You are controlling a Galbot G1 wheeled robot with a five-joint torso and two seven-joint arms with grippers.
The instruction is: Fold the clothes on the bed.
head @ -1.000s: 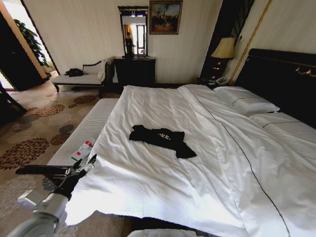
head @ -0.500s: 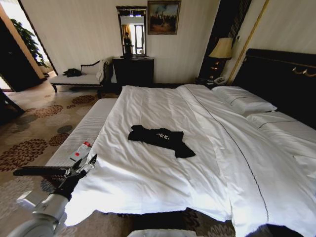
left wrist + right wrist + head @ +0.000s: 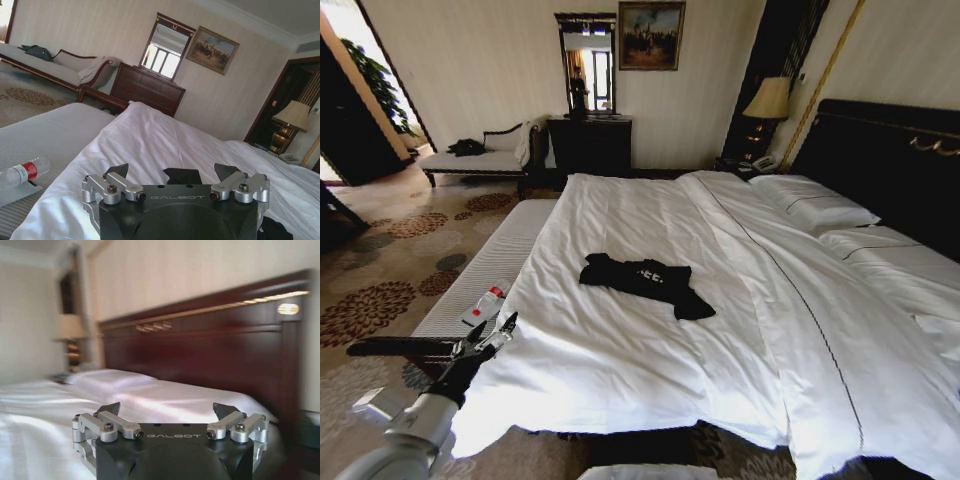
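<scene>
The clothes (image 3: pixel 645 280), a black top with white lettering, lie crumpled on the white duvet near the middle of the bed (image 3: pixel 620 370). My left gripper (image 3: pixel 492 333) is open and holds nothing. It hovers at the bed's near left corner, well short of the top. In the left wrist view the left gripper (image 3: pixel 172 172) stands with its jaws wide apart, and the clothes (image 3: pixel 182 175) show as a dark patch beyond them. My right gripper (image 3: pixel 167 412) is open and empty, with its wrist camera facing the dark headboard (image 3: pixel 210 345).
A white cushioned bench (image 3: pixel 490 262) runs along the bed's left side with a water bottle (image 3: pixel 485 303) on it. Pillows (image 3: pixel 815 205) lie by the headboard (image 3: pixel 890 160). Farther back are a chaise (image 3: pixel 480 157), a dark dresser (image 3: pixel 592 143) and a lamp (image 3: pixel 772 100). Patterned carpet covers the floor to the left.
The duvet's near right part has shifted, so more floor shows past the bed's near edge. The top and the left gripper have kept their places.
</scene>
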